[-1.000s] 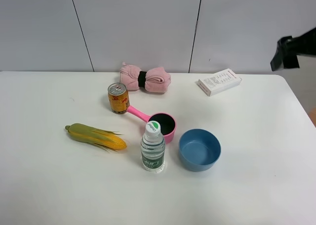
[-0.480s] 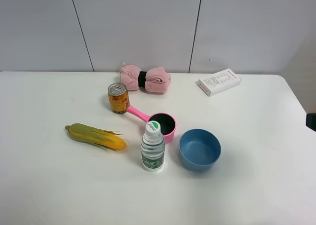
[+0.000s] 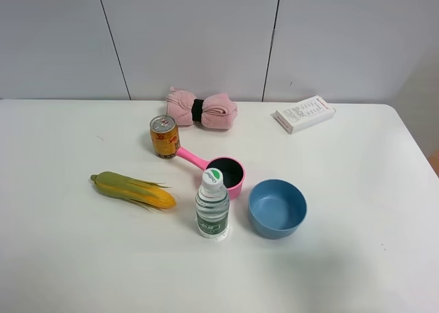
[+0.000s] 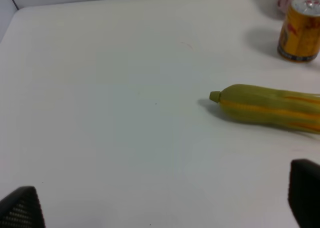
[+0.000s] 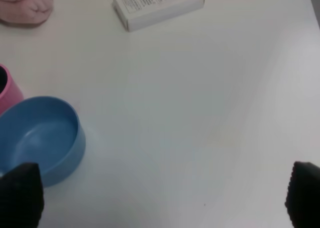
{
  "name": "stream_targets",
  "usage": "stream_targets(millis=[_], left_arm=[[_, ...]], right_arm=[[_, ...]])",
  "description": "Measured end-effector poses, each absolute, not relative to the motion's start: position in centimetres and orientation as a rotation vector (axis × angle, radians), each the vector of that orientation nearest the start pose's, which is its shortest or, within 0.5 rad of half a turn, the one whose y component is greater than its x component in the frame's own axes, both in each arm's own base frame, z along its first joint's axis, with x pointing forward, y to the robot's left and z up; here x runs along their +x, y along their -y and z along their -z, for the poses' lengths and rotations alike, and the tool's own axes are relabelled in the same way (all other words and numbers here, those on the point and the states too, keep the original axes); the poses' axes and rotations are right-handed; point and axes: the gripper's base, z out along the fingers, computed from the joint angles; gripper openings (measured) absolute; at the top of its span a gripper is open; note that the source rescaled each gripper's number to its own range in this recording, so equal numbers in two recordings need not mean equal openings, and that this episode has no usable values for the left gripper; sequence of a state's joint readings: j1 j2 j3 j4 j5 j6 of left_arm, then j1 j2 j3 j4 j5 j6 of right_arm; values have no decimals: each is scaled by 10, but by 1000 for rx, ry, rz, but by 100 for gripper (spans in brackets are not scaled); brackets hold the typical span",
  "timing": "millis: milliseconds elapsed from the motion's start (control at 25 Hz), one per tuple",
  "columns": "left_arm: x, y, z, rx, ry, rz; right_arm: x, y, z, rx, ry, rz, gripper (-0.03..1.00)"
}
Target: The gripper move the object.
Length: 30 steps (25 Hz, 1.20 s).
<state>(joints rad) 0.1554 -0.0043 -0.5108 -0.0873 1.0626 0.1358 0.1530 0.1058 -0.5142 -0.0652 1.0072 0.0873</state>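
Note:
The toy corn cob, yellow with green husk leaves, lies on the white table at the left, stem end pointing left. Neither gripper shows in the exterior high view. In the left wrist view the corn cob lies beyond my left gripper, which is open and empty, with only its two black fingertips showing. My right gripper is open and empty above bare table, near the blue bowl.
A gold can, a pink scoop, a water bottle and the blue bowl stand mid-table. A pink cloth roll and a white box lie at the back.
A dark part of the right arm at the right edge of the exterior high view dropped lower and then left the view. The objects have not moved.

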Motion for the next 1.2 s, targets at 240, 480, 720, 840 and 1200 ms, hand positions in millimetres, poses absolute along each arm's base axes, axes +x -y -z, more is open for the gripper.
stream_targets(millis=[240,480,720,840,1200], left_arm=[[-6,8,-280,-15,-2029,-80],[-6,8,-280,-15,-2029,-80],[-6,8,-280,-15,-2029,-80],[-6,8,-280,-15,-2029,-80],[-6,8,-280,-15,-2029,-80]], right_arm=[[3,5,-279,-66,-2095,-67,95],[-4,6,-275,-61,-2062,-70,95],[-3,6,-273,-54,-2060,-72,95],[-3,7,-273,-45,-2060,-69,98],[-3,7,-273,-35,-2059,-66,100]])
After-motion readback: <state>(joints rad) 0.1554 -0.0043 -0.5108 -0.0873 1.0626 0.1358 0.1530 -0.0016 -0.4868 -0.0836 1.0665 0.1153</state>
